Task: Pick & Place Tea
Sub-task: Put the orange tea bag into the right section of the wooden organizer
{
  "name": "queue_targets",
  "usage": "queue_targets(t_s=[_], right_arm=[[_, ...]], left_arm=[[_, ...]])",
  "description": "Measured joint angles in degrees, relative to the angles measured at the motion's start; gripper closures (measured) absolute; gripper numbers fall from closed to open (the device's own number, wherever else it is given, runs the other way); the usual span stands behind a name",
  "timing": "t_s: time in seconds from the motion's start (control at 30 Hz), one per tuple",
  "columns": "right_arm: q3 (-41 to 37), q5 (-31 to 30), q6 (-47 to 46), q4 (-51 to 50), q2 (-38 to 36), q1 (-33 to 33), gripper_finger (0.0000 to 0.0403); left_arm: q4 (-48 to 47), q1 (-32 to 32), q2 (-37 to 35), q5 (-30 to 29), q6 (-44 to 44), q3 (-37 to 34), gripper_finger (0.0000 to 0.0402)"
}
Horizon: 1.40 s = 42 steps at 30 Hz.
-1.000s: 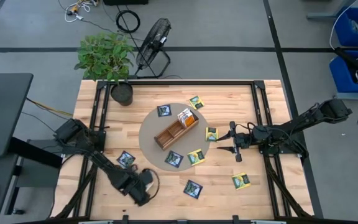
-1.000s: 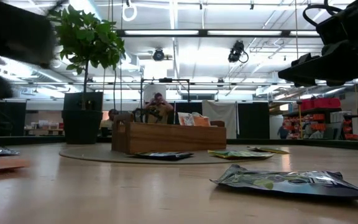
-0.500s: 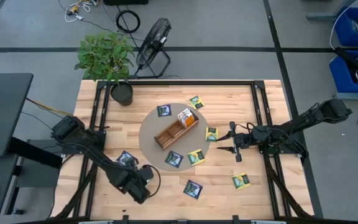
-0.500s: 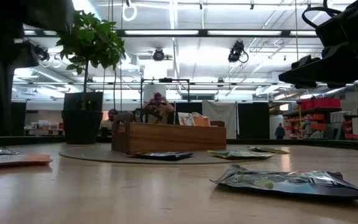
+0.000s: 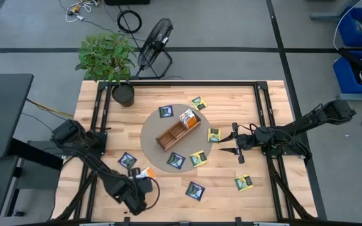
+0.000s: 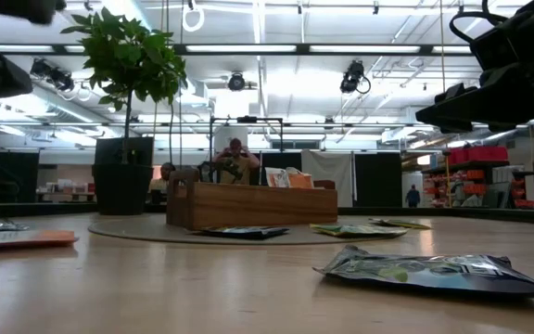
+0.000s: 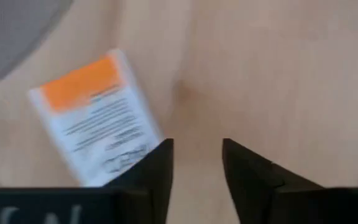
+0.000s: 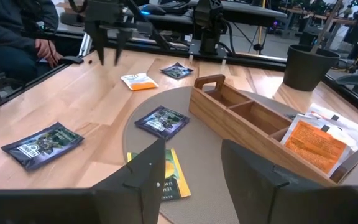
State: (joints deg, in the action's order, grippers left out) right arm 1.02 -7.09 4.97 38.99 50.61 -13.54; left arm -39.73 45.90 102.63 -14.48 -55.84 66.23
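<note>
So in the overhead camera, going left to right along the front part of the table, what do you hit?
Left claw → orange-and-white tea packet → navy tea packet → yellow-green tea packet.

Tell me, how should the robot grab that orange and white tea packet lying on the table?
The orange-and-white packet lies flat on the bare wood, so probably best from straight above, pinching two opposite edges across its narrower width. The left gripper is open right beside it, with bare wood between its fingers.
</note>
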Motion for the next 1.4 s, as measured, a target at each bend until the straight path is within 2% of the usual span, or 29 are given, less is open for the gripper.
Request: queue_targets(t_s=[0.1, 0.23, 0.57, 0.9, 1.13, 1.3, 1.4], right_arm=[[0.0, 0.0, 0.0, 0.0, 0.0, 0.0, 0.0238], [0.0, 0.0, -0.2, -0.2, 0.0, 0.0, 0.0238], [0.0, 0.0, -0.2, -0.2, 0.0, 0.0, 0.0238], [0.0, 0.0, -0.2, -0.2, 0.0, 0.0, 0.0238], [0.0, 0.0, -0.1, -0.2, 0.0, 0.0, 0.0238], [0.0, 0.0, -0.7, -0.6, 0.0, 0.0, 0.0238], [0.0, 0.0, -0.3, -0.6, 0.0, 0.0, 0.0238]], left_arm=[[-1.8, -0.5, 0.9, 0.3, -0.5, -0.9, 0.0225], [-2.2, -0.9, 2.9, 2.9, -1.0, -1.9, 0.0212], [-3.8, -1.4, 3.8, 4.8, -0.3, -1.4, 0.023], [-10.6, -1.5, 3.9, 5.8, 0.1, 1.7, 0.025], [-7.4, -1.5, 4.4, 0.2, 4.2, 1.8, 0.0257], [-7.8, -2.4, 4.3, 0.3, 4.1, 1.8, 0.0257], [-6.0, -2.4, 4.9, 2.9, 5.3, 1.8, 0.0258]])
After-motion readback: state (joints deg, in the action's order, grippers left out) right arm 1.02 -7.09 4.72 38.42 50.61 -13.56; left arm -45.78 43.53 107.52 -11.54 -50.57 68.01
